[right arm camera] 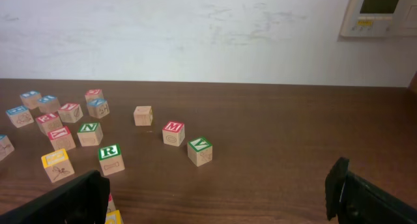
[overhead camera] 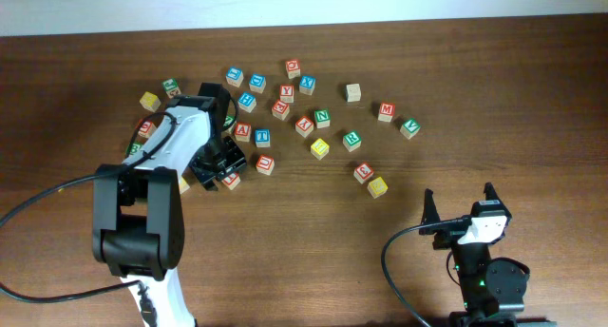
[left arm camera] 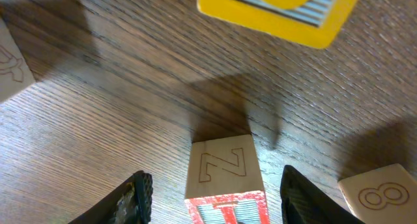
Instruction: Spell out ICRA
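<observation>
Wood-grain counter w/ scattered small wooden cubes, coloured tops. L hand part-open, straddling red-topped cube, gaps both sides; red face up, engraved Z side toward cam. Green R cube and red A cube mid-counter, well apart. R hand wide, empty.

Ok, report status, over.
Left gripper open, straddling red-topped block, letter unreadable. Right gripper open, empty. Block marked 8 sits close alongside the red-topped one.
</observation>
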`<state>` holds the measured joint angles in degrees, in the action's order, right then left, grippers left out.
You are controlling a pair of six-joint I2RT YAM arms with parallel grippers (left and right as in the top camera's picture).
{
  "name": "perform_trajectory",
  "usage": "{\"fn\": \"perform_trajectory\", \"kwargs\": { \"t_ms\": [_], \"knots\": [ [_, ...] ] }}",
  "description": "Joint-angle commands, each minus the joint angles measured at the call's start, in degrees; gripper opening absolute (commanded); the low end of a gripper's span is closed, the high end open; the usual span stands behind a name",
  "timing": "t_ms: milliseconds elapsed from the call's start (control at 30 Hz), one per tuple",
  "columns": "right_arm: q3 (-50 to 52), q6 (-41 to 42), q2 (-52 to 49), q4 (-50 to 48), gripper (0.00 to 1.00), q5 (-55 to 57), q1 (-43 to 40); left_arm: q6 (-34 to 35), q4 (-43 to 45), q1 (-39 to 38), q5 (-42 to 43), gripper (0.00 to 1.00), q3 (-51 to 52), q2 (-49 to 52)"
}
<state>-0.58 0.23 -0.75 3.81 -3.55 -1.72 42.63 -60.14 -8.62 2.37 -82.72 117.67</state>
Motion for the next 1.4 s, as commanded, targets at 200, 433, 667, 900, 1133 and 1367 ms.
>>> {"fn": "perform_trajectory", "kwargs": {
  "t_ms": [200,433,667,900,1133,1367],
  "knots": [
    [0.3,0.6,0.2,0.3,0.98,-0.7,0.2,-0.8,4.2,-0.6,-0.1,0.48,3.6,0.7],
    [0.3,0.6,0.2,0.3,0.98,-0.7,0.2,-1.0,4.4,-0.6,-0.6,0.46,3.6,0.7],
    [0.3,0.6,0.2,0.3,0.98,-0.7,0.2,-1.0,4.7,-0.6,-0.7,0.36,3.5,0.7],
    [0.3,0.6,0.2,0.3,0.98,-0.7,0.2,-1.2,4.8,-0.6,-0.6,0.31,3.4,0.7],
    [0.3,0.6,0.2,0.3,0.98,-0.7,0.2,-2.4,4.6,-0.6,-0.2,0.36,3.4,0.7],
    [0.3,0.6,0.2,0.3,0.98,-0.7,0.2,-2.4,2.8,-0.6,-0.2,0.47,3.4,0.7]
  ]
}}
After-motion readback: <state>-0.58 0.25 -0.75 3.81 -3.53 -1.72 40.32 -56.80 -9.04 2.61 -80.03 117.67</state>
